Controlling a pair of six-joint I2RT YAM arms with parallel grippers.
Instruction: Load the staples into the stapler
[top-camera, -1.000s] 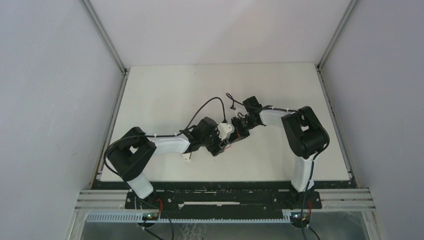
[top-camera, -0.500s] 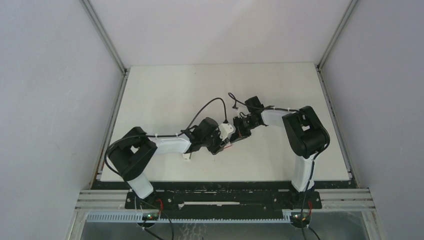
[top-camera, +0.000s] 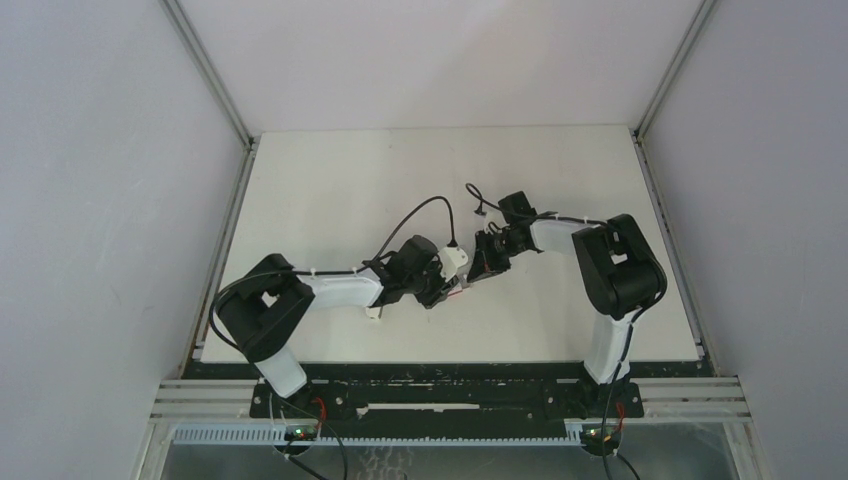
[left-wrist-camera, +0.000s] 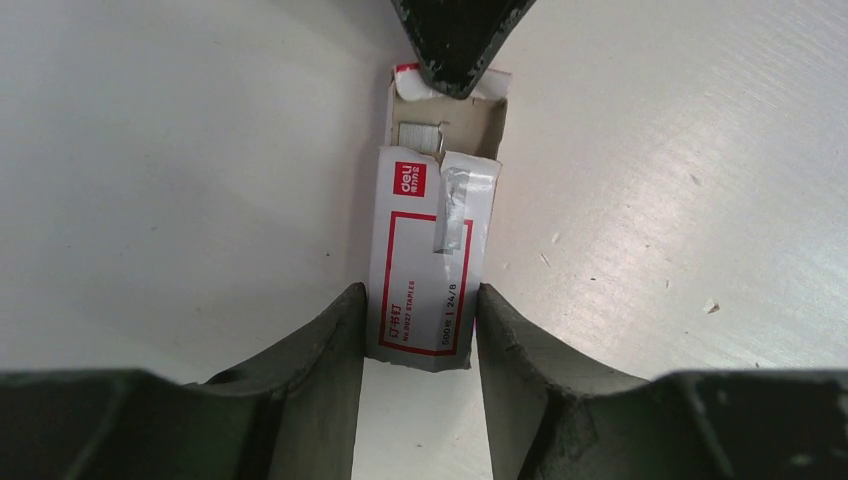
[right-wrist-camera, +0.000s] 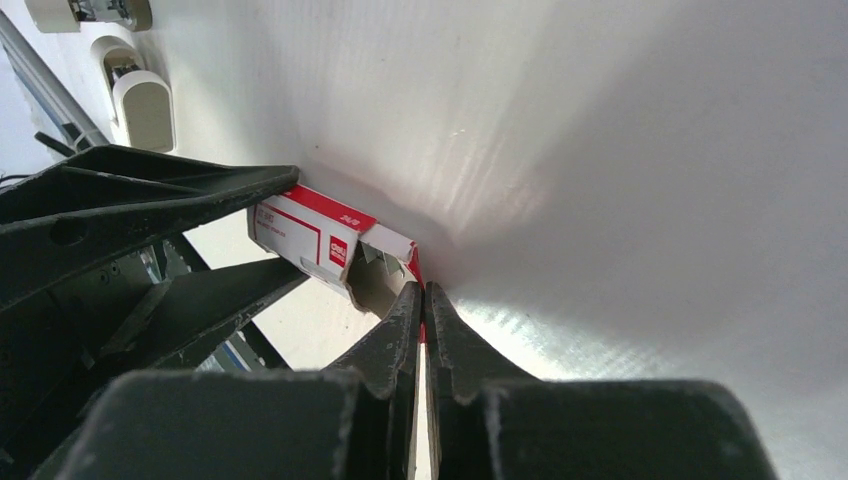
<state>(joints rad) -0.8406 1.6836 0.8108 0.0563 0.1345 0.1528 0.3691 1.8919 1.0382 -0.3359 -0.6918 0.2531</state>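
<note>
Squeezing from both sides, the left gripper (left-wrist-camera: 420, 305) held the near end of a small red-and-white cardboard box (left-wrist-camera: 432, 230), low in the middle of the left wrist view. The right gripper (right-wrist-camera: 423, 292), pressed tight shut, pinched the box's red end flap. A thin silvery-grey metal strip of staples (left-wrist-camera: 421, 137) lay inside the open far end, near the top. A tiny white plastic stapler (top-camera: 375, 312) sat on the white table (top-camera: 330, 180), just beside the left arm.

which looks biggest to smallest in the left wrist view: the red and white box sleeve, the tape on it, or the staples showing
1. red-and-white box sleeve
2. tape strip
3. staples: only the exposed end counts, the rest is hidden inside the sleeve
</note>
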